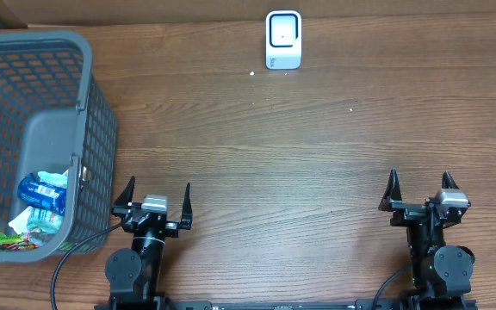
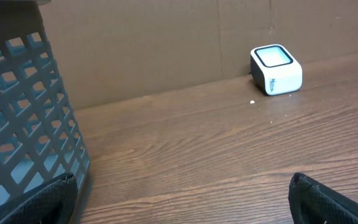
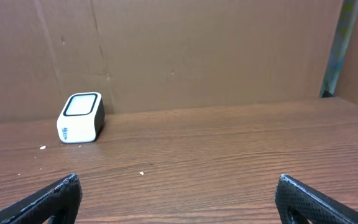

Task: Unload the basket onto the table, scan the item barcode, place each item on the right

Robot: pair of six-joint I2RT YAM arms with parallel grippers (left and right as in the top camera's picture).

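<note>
The left hand (image 1: 159,188) is held wide open near the front edge of the counter (image 1: 317,155), and nothing is gripped between its jaws. In the left wrist view only the dark tips of its fingers (image 2: 42,202) are seen at the lower corners, set far apart and touching nothing. The right hand (image 1: 419,182) is likewise spread fully open and empty, well to the right of the left one. Its fingers (image 3: 45,200) are shown low in the right wrist view, with bare wood between them. A white barcode scanner (image 1: 283,39), with a dark-framed window on its top, is set at the far side of the counter, close to a brown cardboard wall (image 3: 216,50) and well apart from both hands. A grey mesh basket (image 1: 89,95) is placed at the left side of the counter, just beside the left hand. The items are found inside the basket, at its near end: a blue packet (image 1: 41,191) is laid on the basket floor, and a green and red packet (image 1: 22,231) is laid just in front of it, nearer the robot. Whether a barcode faces upward on either packet cannot be told.
</note>
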